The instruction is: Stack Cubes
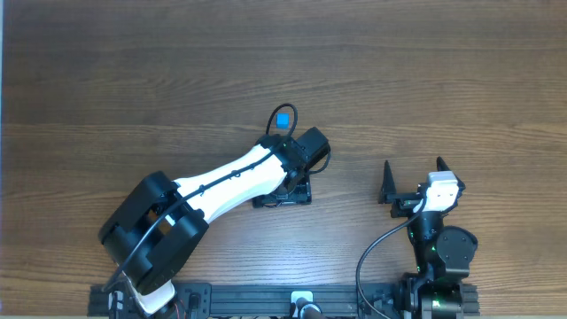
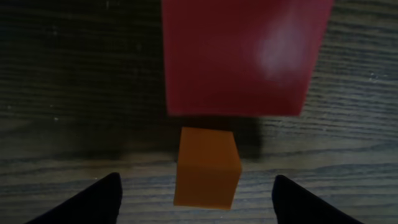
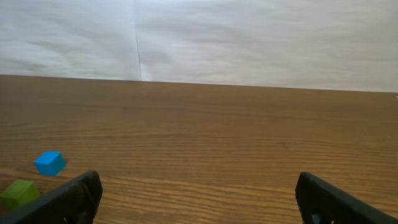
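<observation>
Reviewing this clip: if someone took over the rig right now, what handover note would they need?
Left gripper: open, low over the table, one finger on each side of the orange cube. The red cube is just beyond it.
Right gripper: open and empty, over bare table.
Blue cube and green cube: loose on the table, apart.
Done: no stack seen.
Left: grasp the orange cube, then stack the cubes.

Little blue cube sitting flat on the brown table. Green cube close by, not touching the blue one. Orange cube flat on the table too, right beside a red cube.
</observation>
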{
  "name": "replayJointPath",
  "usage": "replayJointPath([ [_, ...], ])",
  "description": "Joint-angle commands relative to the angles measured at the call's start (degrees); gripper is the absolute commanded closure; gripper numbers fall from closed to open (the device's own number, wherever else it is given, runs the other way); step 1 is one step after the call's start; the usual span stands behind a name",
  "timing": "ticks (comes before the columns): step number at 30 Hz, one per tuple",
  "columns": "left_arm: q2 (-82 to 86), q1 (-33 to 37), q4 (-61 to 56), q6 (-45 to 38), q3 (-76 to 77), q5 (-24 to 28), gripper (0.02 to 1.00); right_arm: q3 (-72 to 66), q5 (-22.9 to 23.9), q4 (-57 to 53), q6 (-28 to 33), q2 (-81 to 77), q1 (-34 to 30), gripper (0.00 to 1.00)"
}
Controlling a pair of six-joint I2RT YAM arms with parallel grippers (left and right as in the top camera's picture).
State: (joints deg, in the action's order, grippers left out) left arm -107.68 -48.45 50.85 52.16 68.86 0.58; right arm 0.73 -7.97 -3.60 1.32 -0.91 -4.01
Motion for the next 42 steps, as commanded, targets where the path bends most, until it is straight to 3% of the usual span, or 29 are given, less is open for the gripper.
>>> replayJointPath([
  [1, -1.03, 0.20, -0.81, 0.61, -0.50, -0.61, 0.340, -0.44, 0.33, -0.04, -0.42, 0.63, 0.31, 0.007],
  [5, -1.05, 0.20, -0.94, 0.61, -0.50, -0.61, 0.463, -0.44, 0.33, -0.04, -0.42, 0.63, 0.31, 0.007],
  [16, -1.97, 0.20, -0.94, 0.61, -0.50, -0.61, 0.562, -0.44, 0.31, -0.04, -0.42, 0.63, 0.31, 0.009],
  [28, -1.97, 0.20, -0.92, 0.61, -0.50, -0.63, 0.827, -0.44, 0.33, -0.04, -0.42, 0.63, 0.31, 0.007],
  [35, -1.27, 0.20, 0.00, 0.63, 0.20, -0.17, 0.886, -0.44, 0.31, -0.04, -0.42, 0.63, 0.31, 0.009],
  [42, 0.55, 0.20, 9.66, 0.76, 10.93, -2.91, 0.912, -0.44, 0.31, -0.04, -0.42, 0.63, 0.31, 0.007],
])
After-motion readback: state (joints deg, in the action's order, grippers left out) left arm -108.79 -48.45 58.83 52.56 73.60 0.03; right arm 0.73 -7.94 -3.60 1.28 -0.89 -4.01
